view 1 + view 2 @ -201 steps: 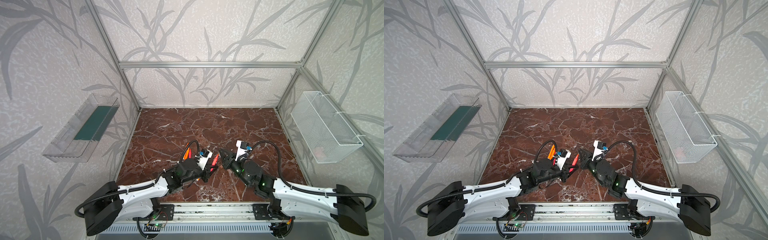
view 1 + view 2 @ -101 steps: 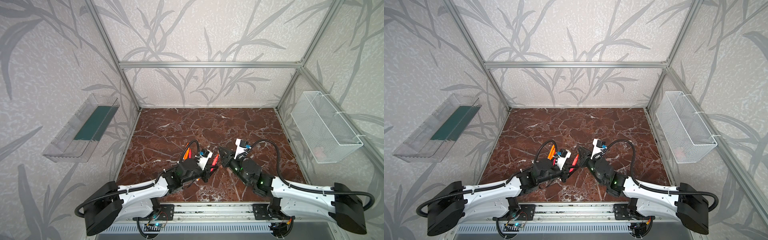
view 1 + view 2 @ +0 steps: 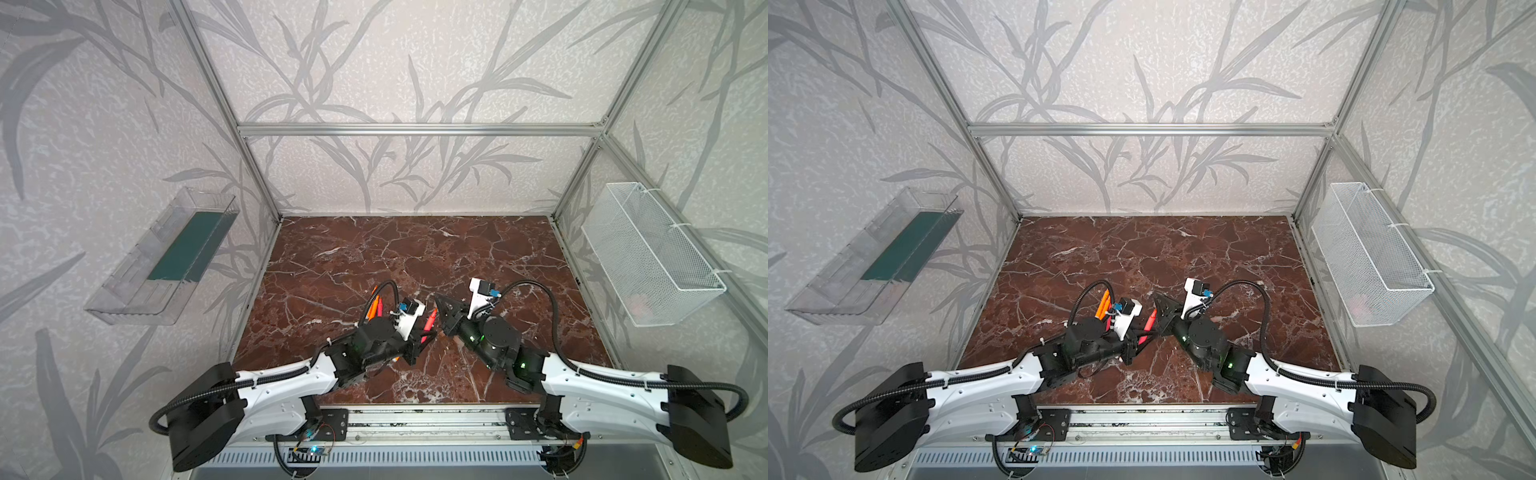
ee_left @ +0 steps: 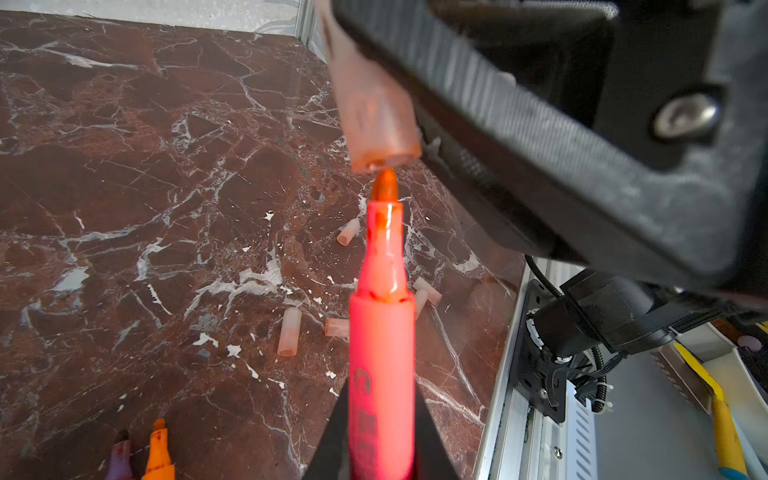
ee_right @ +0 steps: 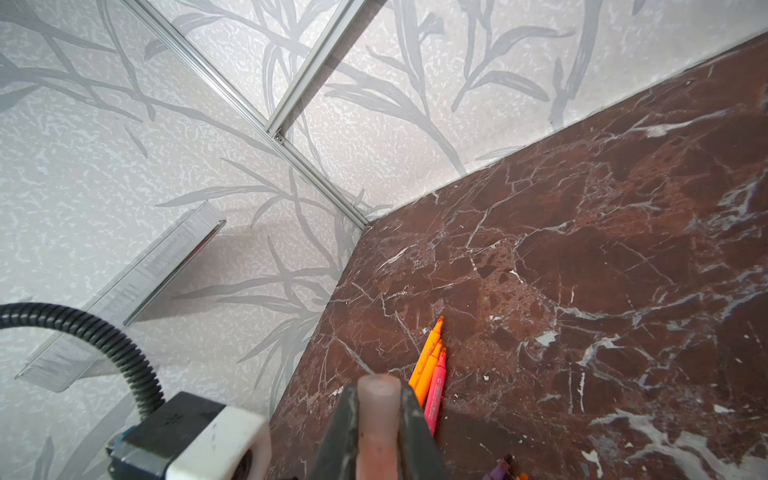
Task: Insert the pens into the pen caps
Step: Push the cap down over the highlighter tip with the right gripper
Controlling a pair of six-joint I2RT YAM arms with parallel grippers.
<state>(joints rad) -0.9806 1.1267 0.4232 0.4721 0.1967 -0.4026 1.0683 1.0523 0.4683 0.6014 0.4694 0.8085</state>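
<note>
My left gripper [image 4: 381, 419] is shut on a pink-red pen [image 4: 381, 332], tip pointing away from it. My right gripper [image 5: 379, 401] is shut on a translucent pinkish pen cap [image 5: 379, 419]. In the left wrist view that cap's [image 4: 376, 116] open mouth sits right at the pen's tip, and the tip is still outside it. In both top views the two grippers [image 3: 417, 338] [image 3: 441, 309] meet near the table's front middle, with the pen [image 3: 1148, 322] between them. Several loose caps [image 4: 289, 331] lie on the marble. Other pens [image 5: 430, 361] lie in a bunch to the left.
A purple pen [image 4: 120, 457] and an orange one [image 4: 158, 453] lie near the left gripper. A clear plastic tray [image 3: 166, 262] hangs on the left wall, a white wire basket [image 3: 648, 257] on the right wall. An aluminium rail [image 3: 415, 415] runs along the table's front edge.
The right arm has shifted slightly, keeping the cap by the pen's tip. The left arm has held still with the pen.
</note>
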